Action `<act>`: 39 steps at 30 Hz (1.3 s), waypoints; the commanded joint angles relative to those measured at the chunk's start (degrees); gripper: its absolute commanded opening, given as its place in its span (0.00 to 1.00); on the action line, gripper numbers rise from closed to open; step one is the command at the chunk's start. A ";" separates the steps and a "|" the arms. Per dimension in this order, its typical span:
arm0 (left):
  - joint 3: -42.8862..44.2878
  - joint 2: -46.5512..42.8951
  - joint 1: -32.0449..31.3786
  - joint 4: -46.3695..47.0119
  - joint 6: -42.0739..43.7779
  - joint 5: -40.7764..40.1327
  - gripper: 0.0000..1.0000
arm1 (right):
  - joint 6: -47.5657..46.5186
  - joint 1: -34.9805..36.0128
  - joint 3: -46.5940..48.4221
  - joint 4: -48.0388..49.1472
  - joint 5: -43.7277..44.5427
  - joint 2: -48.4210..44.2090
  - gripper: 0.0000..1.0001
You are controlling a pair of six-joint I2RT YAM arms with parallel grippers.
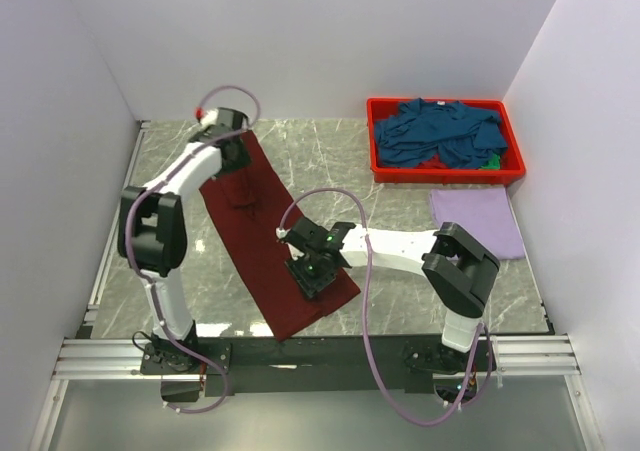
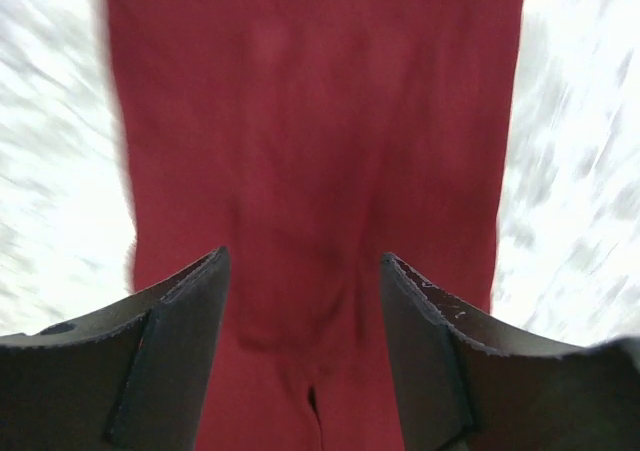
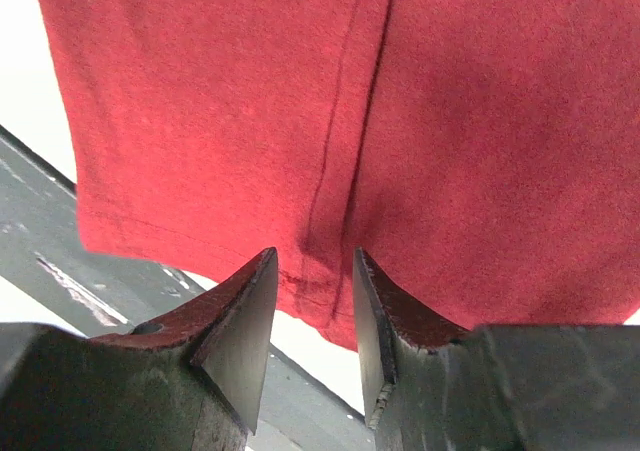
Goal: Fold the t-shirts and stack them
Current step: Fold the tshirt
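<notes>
My right gripper (image 3: 315, 261) is hovering low over the near hem of the maroon shirt (image 1: 262, 241), close to the front edge of the table (image 1: 400, 291). Its fingers (image 3: 240, 321) are standing only a narrow gap apart, with a ridge of the hem lying in that gap (I cannot tell whether they are actually pinching it). The shirt is lying as a long, narrow strip, running diagonally away from me toward the far left. At its far end my left gripper (image 2: 305, 261) is pointing down over the cloth with its fingers (image 2: 180, 331) spread wide, holding nothing. Off to the right, well apart from the maroon shirt, a lavender shirt (image 1: 478, 221) is lying flat on the table. Just beyond it, teal shirts (image 1: 440, 136) are sitting crumpled in a red bin (image 1: 440, 177) at the far right.
</notes>
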 commanded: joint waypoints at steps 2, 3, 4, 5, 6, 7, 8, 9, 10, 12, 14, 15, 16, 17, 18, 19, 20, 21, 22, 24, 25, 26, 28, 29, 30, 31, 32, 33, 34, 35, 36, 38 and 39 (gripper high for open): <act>-1.49 3.29 -2.35 -0.82 -2.48 0.88 0.66 | 0.48 0.52 0.45 2.80 -1.23 -0.20 0.43; -1.66 4.60 -2.62 -0.56 -2.39 0.79 0.65 | 0.48 0.52 0.36 2.89 -1.41 0.07 0.43; -1.58 5.31 -2.88 -0.47 -2.30 0.79 0.65 | 0.65 0.61 0.36 2.80 -1.58 0.24 0.43; -1.49 5.75 -2.89 -0.30 -2.22 0.88 0.64 | 0.66 0.78 0.36 2.89 -1.76 0.59 0.43; -1.40 6.97 -2.89 0.05 -2.04 1.23 0.61 | 0.57 1.05 0.54 2.89 -1.94 0.77 0.43; -1.05 7.68 -2.97 0.05 -1.43 1.66 0.60 | 0.83 1.13 0.63 2.89 -2.02 0.86 0.43; -0.70 9.08 -3.06 -0.12 -1.16 2.02 0.59 | 0.83 1.22 0.63 3.07 -2.20 1.21 0.43; -0.09 9.96 -3.15 -0.38 -0.90 2.28 0.58 | 0.92 1.48 0.80 2.98 -2.46 1.47 0.43; 0.96 11.63 -3.41 -0.65 -0.03 2.55 0.56 | 0.83 1.57 1.06 2.81 -2.81 2.00 0.42; 3.15 13.47 -3.50 -0.91 0.77 3.42 0.54 | 0.74 2.01 2.03 2.45 -2.90 2.79 0.42; 5.09 16.72 -3.59 -1.61 1.91 3.95 0.54 | 0.66 2.10 3.34 2.10 -3.17 4.10 0.42; 6.06 17.87 -3.59 -1.88 2.44 4.22 0.54 | 0.57 2.45 3.87 2.01 -3.25 4.63 0.42; 8.33 19.01 -3.59 -2.40 3.31 5.00 0.55 | 0.48 2.54 4.40 1.93 -3.43 5.16 0.42; 9.57 20.07 -3.59 -2.49 3.76 5.36 0.55 | 0.57 2.72 4.93 1.84 -3.52 6.38 0.42; 12.02 22.34 -3.68 -2.58 4.37 5.88 0.55 | 0.57 2.80 6.15 1.75 -3.95 7.01 0.42; 13.53 23.50 -3.76 -2.93 5.68 6.93 0.56 | 0.48 2.89 7.03 1.66 -4.31 7.88 0.42; 15.11 25.51 -3.76 -3.19 6.30 7.38 0.56 | 0.48 3.07 7.91 1.49 -4.48 9.46 0.42; 16.43 26.49 -3.85 -3.28 6.92 7.64 0.57 | 0.57 3.16 10.01 1.31 -4.75 10.26 0.42; 18.88 27.19 -4.20 -3.02 8.32 7.91 0.58 | 0.65 3.42 11.42 1.14 -5.36 11.22 0.42; 20.39 28.52 -4.38 -1.01 9.73 8.61 0.60 | 1.00 3.51 15.99 0.52 -5.98 13.95 0.42; 21.61 28.78 -4.38 -0.65 10.52 8.79 0.60 | 0.83 3.60 17.66 0.17 -6.42 14.91 0.42; 22.32 29.04 -4.47 -0.65 10.88 8.70 0.61 | 0.74 3.94 21.51 -1.23 -6.68 16.66 0.42; 23.99 28.52 -4.47 -2.05 11.06 8.09 0.64 | -0.22 3.95 25.48 -3.95 -6.42 17.99 0.42; 23.91 26.69 -4.47 -2.40 11.14 7.56 0.65 | -0.48 3.95 27.59 -6.05 -5.38 17.65 0.42; 23.30 25.19 -4.47 -2.41 11.15 6.86 0.67 | -0.66 3.95 27.78 -6.51 -4.84 16.95 0.43; 21.03 23.44 -4.47 -1.36 11.06 6.51 0.69 | -0.66 3.95 27.61 -6.69 -4.49 15.73 0.43; 19.71 19.85 -4.47 -0.74 11.14 6.07 0.71 | -0.66 3.77 26.39 -6.95 -3.53 13.02 0.43; 18.56 18.08 -4.47 -0.39 11.06 5.72 0.74 | -0.58 3.60 25.51 -7.04 -3.00 11.34 0.43; 16.98 16.41 -4.47 -0.38 10.88 4.67 0.75 | -0.40 3.42 24.54 -7.04 -2.38 9.58 0.44; 16.62 13.34 -4.47 -0.91 10.79 4.22 0.77 | -0.23 3.16 22.18 -7.13 -0.98 6.08 0.44; 16.36 11.92 -4.47 -1.61 10.53 3.00 0.82 | 0.65 2.46 20.77 -7.13 -0.27 4.22 0.45; 15.92 7.53 -4.55 -3.19 9.65 2.20 0.87 | 1.70 1.32 15.60 -6.43 1.48 -1.32 0.45; 15.22 5.86 -4.47 -3.72 9.30 1.76 0.92 | 2.84 -0.17 13.74 -6.16 2.10 -3.08 0.45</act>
